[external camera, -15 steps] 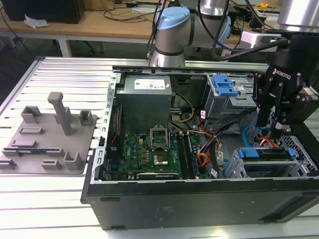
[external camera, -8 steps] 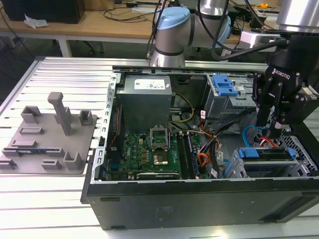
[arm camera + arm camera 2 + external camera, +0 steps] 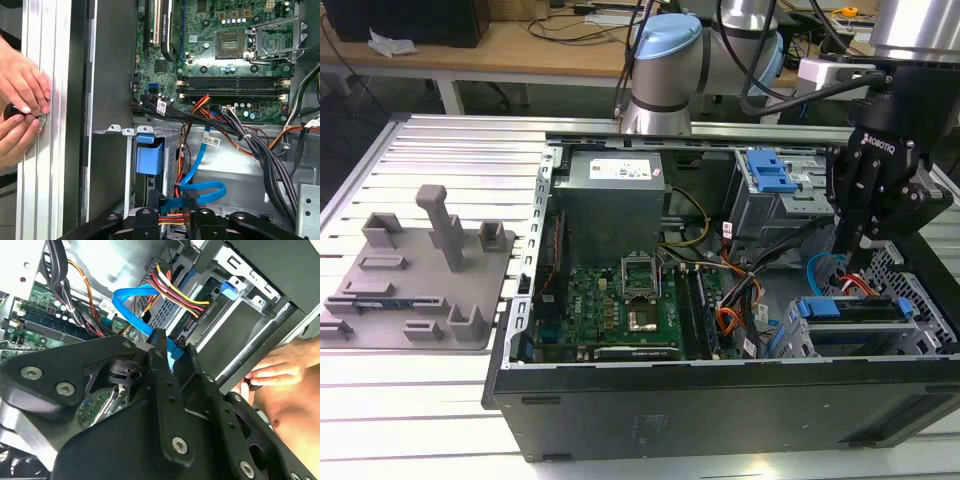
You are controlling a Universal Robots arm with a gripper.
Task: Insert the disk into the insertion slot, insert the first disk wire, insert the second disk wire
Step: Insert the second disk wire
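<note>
Gripping a flat blue cable [image 3: 145, 322], the gripper [image 3: 172, 347] is clamped over the disk [image 3: 855, 310] seated in the insertion slot [image 3: 920, 335].

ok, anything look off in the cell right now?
Yes: a person's hands rest on the aluminium table right beside the case while the gripper pinches the blue wire inside it. Nothing looks damaged or askew.
</note>
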